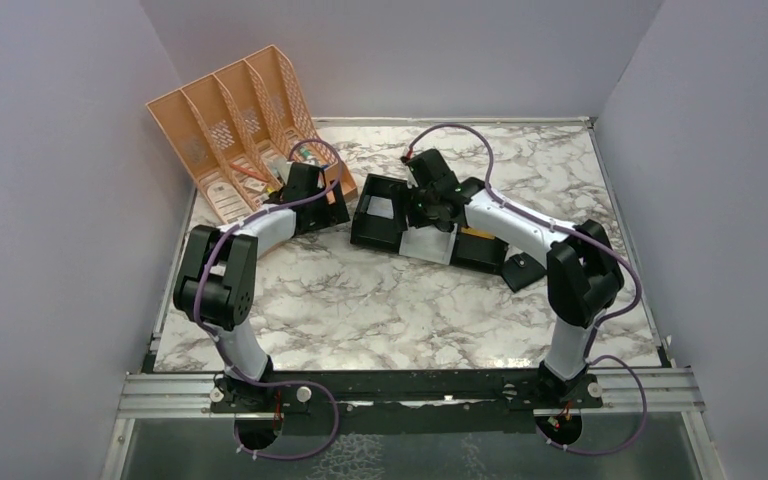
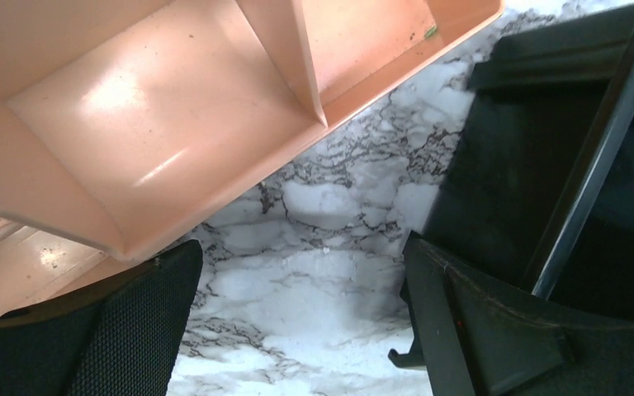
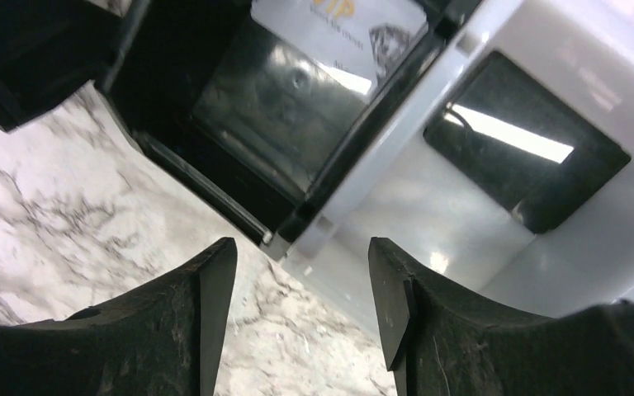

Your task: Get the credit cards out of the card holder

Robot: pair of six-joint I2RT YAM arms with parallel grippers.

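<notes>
Clearance matters most now, I'd say: the right gripper (image 3: 301,264) should close on the tray's edge or divider, touching neither the dark card (image 3: 528,157) in the white compartment nor the pale card (image 3: 355,25) in the black one, then turn the tray straight, leaving the wallet (image 1: 523,270) lying on the table (image 1: 360,300) beside the tray. Its jaws stand apart, empty. The left gripper (image 2: 301,247) gapes wide, holding nothing.

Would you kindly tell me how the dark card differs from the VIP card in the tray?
The dark card is glossy black, in the white compartment; the VIP card is pale, lettered, in the black compartment. The dark card shows whole; the VIP card is cropped. Both lie in the tray.
</notes>
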